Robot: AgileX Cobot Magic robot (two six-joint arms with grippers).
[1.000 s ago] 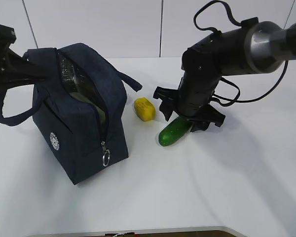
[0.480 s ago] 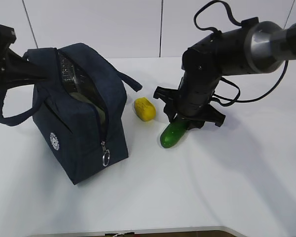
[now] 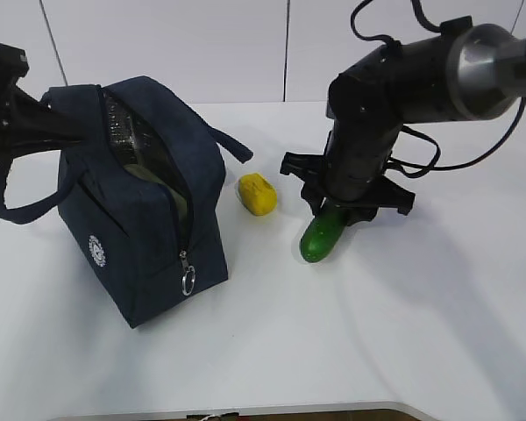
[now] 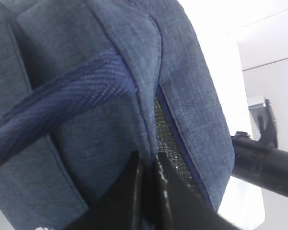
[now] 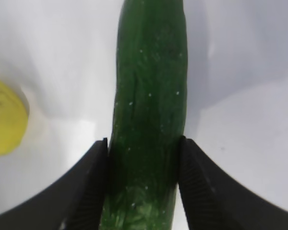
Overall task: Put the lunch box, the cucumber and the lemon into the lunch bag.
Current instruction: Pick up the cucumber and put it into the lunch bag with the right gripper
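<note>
The dark navy lunch bag (image 3: 140,237) stands on the left of the white table with its top unzipped. My left gripper (image 3: 60,130) is shut on the rim of the opening (image 4: 146,160), next to the silver lining (image 4: 165,129). A pale green piece of the lunch box (image 3: 177,203) shows inside. The yellow lemon (image 3: 257,194) lies just right of the bag. My right gripper (image 3: 340,213) is shut on the glossy green cucumber (image 3: 322,237). Both fingers (image 5: 98,163) press its sides (image 5: 151,96), and it slants down toward the table. The lemon (image 5: 5,122) shows to its left.
One strap handle (image 3: 13,206) loops off the bag's left side and the other (image 3: 232,145) lies toward the lemon. A metal ring pull (image 3: 188,281) hangs at the bag's front. The right arm's cable (image 3: 421,162) trails over the table (image 3: 403,316) behind it.
My right gripper's jaws have closed on the cucumber and carried it slightly right, so it now hangs steeper. The bag, the lemon and my left gripper have not moved.
</note>
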